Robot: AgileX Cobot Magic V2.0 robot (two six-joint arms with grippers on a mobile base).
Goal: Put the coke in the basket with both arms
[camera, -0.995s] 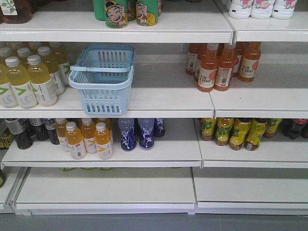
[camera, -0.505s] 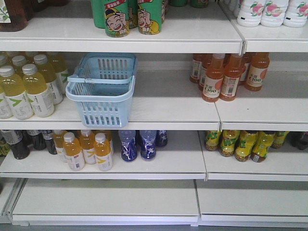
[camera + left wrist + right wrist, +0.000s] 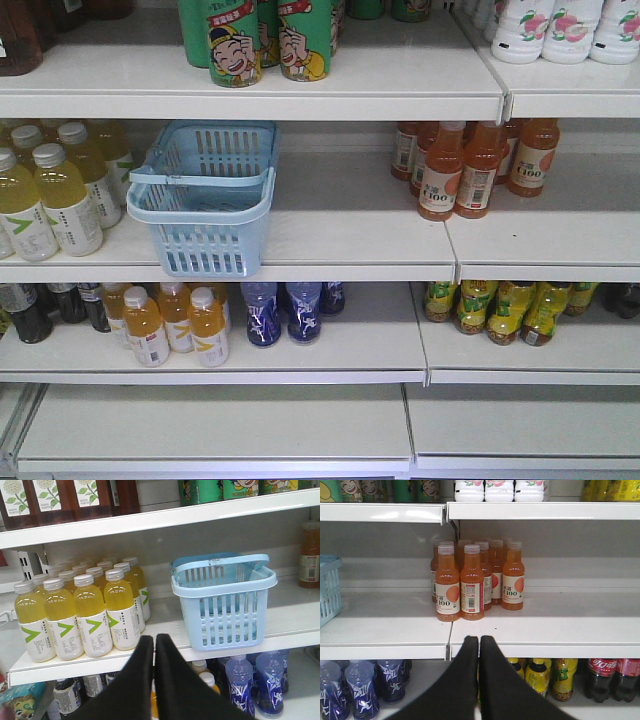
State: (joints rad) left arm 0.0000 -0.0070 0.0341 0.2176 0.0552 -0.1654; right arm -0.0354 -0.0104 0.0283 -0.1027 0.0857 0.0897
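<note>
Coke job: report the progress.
Done: nothing; the blue basket holds no bottle. In hand: nothing; left pincer and right pincer are shut, empty. Left: grasp a coke bottle, low in the right wrist view, and put it in.

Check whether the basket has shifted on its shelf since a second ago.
No. The basket keeps the same gap to the yellow bottles beside it; only the whole view drifted downward together.

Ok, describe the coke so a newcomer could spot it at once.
Find the shelf holding the orange C100 bottles. One shelf below, far right, stand the coke bottles. Unlike the yellow-green bottles beside them, they are dark with red labels.
</note>
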